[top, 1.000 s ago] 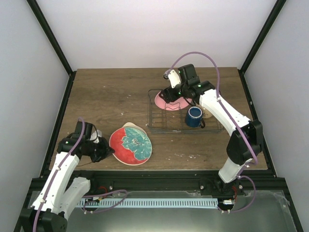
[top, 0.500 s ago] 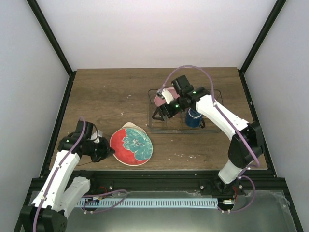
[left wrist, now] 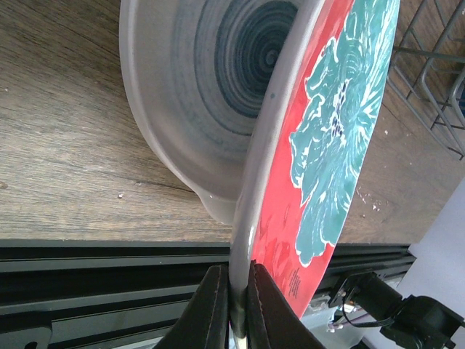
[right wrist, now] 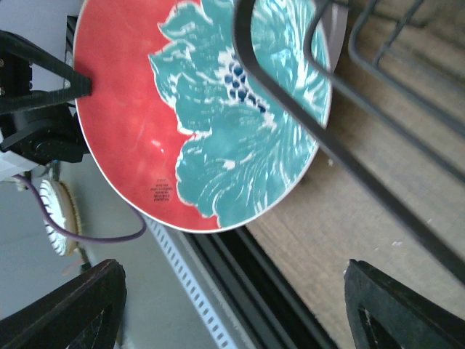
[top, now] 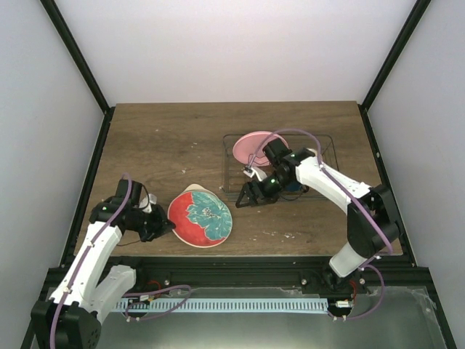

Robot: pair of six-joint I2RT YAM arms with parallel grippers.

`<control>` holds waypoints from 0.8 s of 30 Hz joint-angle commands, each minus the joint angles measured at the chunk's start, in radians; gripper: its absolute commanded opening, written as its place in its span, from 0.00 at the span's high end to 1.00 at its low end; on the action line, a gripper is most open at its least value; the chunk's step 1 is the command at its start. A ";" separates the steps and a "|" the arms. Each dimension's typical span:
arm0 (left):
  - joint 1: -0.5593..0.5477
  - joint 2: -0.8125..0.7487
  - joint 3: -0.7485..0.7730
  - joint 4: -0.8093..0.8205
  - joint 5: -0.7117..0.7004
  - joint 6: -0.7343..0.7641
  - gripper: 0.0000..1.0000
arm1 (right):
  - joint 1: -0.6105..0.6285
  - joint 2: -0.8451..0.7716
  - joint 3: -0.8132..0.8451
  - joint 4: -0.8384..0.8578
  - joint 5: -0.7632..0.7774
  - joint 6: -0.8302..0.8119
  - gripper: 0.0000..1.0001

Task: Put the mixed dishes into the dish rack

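My left gripper (top: 163,228) is shut on the near left rim of the red plate with the teal flower (top: 201,216). The left wrist view shows the jaws (left wrist: 238,309) clamped on that rim and the plate (left wrist: 341,145) tilted up. It leans on the pale blue-ringed plate (left wrist: 211,87), whose edge shows behind it (top: 195,189). My right gripper (top: 251,193) is open and empty, low at the front left corner of the dish rack (top: 320,142). It faces the red plate (right wrist: 211,109). The pink plate (top: 253,147) stands in the rack. The dark blue mug (top: 293,186) is mostly hidden by my right arm. The cream bowl is hidden.
Rack wires (right wrist: 349,94) cross close in front of the right wrist camera. The table's front edge and a black rail (top: 240,265) run just below the red plate. Dark frame posts stand at the back corners.
My right gripper has moved away from the pink plate, down and toward the front left corner of the rack. The pink plate stays in the rack. The red plate has shifted slightly right.
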 commanded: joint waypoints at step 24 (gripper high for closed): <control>-0.019 0.028 0.003 0.195 0.046 -0.012 1.00 | 0.037 0.001 -0.490 0.901 -0.107 0.642 0.20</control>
